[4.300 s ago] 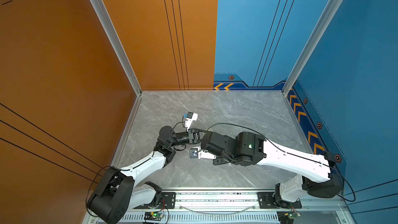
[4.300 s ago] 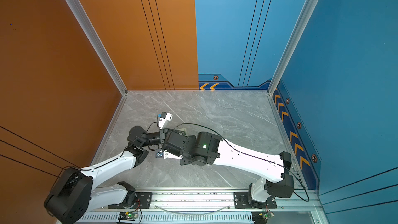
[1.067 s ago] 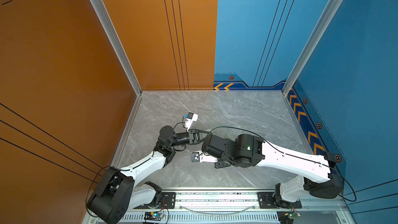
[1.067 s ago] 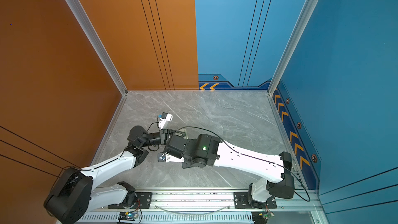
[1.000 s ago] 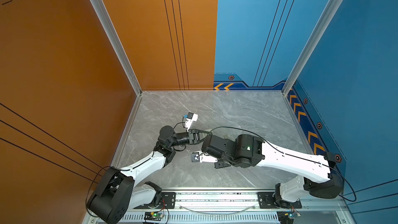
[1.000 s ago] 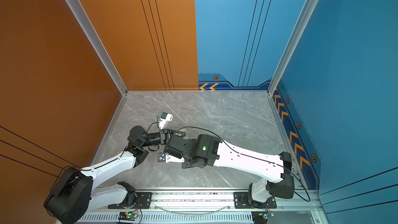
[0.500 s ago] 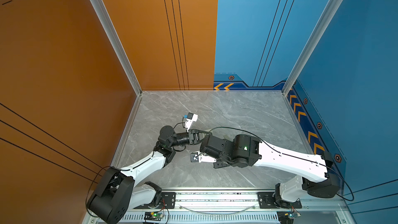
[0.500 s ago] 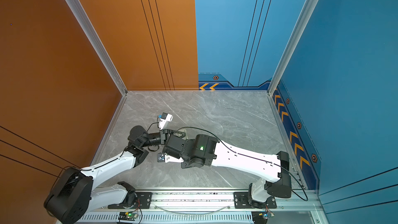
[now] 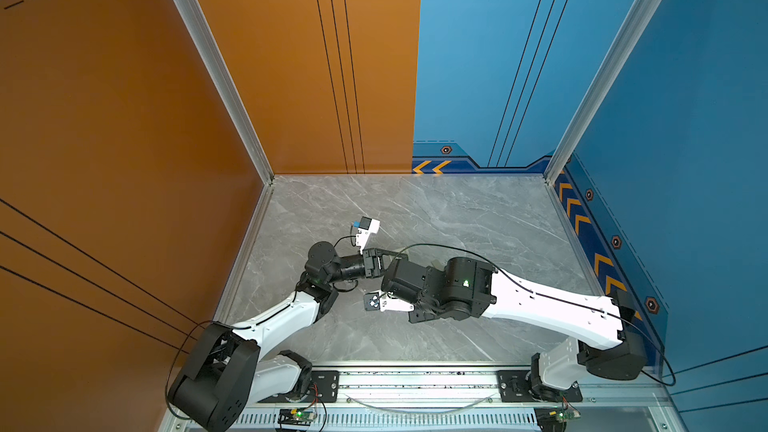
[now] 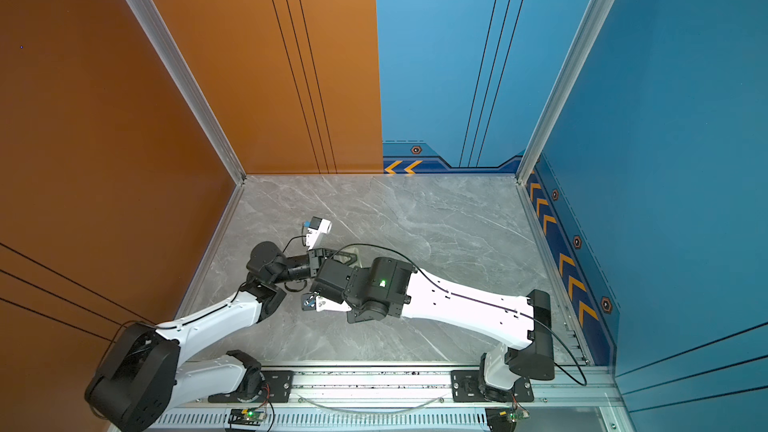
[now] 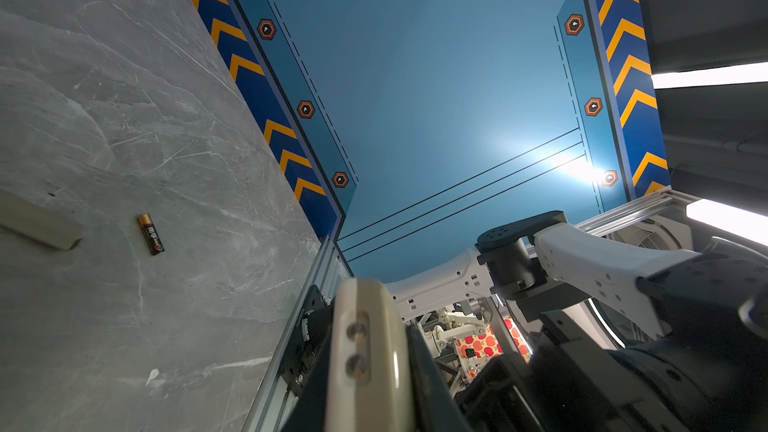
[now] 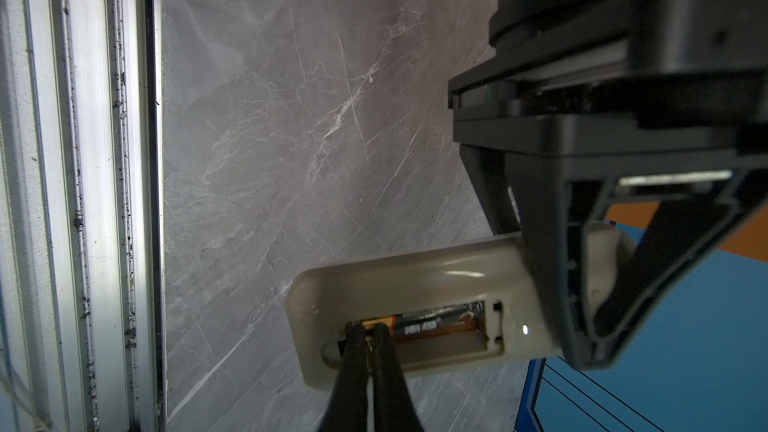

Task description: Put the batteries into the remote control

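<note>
The remote control (image 12: 415,280) is a cream-white handset held off the table, its open battery bay facing the right wrist view. My left gripper (image 12: 598,284) is shut on its far end; in the left wrist view only the remote's edge (image 11: 370,347) shows between the jaws. One battery (image 12: 432,320), black with a copper end, lies in the bay. My right gripper (image 12: 368,336) is shut, its tips together against that copper end. A second battery (image 11: 150,233) lies loose on the table. In both top views the right gripper is hidden under its own wrist, beside the left gripper (image 9: 386,261).
A cream plastic strip (image 11: 37,220) lies on the grey marble table (image 9: 457,209) near the loose battery. An aluminium rail (image 12: 83,201) runs along the table's front edge. Orange and blue walls close in three sides.
The right jaws have closed the last little way. The right arm has moved slightly down, toward the remote. The left arm has stayed still with the remote.
</note>
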